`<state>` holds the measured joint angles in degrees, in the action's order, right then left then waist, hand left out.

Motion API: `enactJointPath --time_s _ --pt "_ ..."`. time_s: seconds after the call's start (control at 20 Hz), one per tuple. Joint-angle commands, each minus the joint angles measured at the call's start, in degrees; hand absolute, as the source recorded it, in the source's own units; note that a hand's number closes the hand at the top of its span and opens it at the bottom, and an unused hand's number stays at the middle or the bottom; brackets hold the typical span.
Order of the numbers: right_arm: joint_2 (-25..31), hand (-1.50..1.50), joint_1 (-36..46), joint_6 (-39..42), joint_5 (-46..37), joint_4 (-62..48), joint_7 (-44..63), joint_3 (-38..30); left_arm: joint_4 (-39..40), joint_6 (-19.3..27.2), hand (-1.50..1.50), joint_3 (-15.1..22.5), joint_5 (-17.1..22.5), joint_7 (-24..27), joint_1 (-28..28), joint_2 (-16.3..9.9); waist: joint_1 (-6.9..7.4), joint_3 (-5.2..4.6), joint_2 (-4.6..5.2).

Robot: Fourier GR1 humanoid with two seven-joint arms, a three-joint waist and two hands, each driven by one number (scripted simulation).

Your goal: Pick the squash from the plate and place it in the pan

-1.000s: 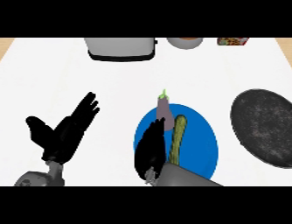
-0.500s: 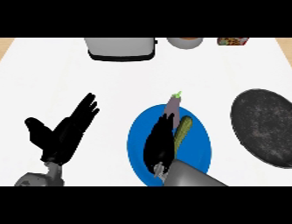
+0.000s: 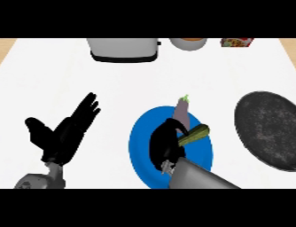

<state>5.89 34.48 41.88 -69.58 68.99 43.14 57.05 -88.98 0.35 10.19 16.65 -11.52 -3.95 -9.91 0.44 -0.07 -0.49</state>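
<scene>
Curling round the olive-green elongated squash (image 3: 194,134) on the round blue plate (image 3: 139,142) near the counter's front edge, the right hand (image 3: 164,144) risks snagging the purple eggplant (image 3: 181,113) touching it; the black round pan (image 3: 271,129) sits at the right edge. Left hand (image 3: 64,133) rests open.

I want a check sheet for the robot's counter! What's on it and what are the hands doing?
Surface: white counter, wood floor at the far corners.
Job's things: squash tilted over the blue plate; black pan to the right, nothing in it.
Clutter: eggplant at the plate's far edge; toaster, bowl and box at the back.
Hands: right hand curled on the squash; left hand open, resting at the left.
Cables: nothing seen.
Surroundings: nothing seen.
</scene>
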Motion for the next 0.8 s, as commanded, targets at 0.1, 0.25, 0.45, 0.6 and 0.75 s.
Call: enactJointPath --time_s 0.1,0.25,0.45,0.6,0.75 --pt "-4.69 1.50 -12.62 -14.50 3.97 4.39 10.74 -14.17 -1.15 1.43 0.00 -0.12 -0.53 0.17 2.08 0.53 -3.25 0.36 0.17" --pt "-5.79 1.50 -18.85 -23.13 9.14 11.67 16.33 -18.99 -0.91 0.44 0.00 -1.58 0.57 0.18 2.48 -0.68 -3.37 0.39 0.06" --pt "-5.84 1.50 -25.20 -32.94 3.76 16.80 21.44 -14.47 -1.12 1.53 0.00 -1.01 -0.09 -1.64 0.13 0.23 -1.82 0.14 0.17" --pt "-5.85 1.50 -24.20 -37.35 -5.28 21.45 26.36 -11.12 1.51 1.07 0.00 -0.11 -0.99 -0.50 -0.26 1.04 -2.06 0.07 0.06" --pt "-5.86 1.50 -23.86 -39.52 -14.06 26.16 27.26 -9.68 0.28 0.19 0.00 -1.33 0.41 -1.19 0.33 0.12 -1.76 0.06 -0.12"
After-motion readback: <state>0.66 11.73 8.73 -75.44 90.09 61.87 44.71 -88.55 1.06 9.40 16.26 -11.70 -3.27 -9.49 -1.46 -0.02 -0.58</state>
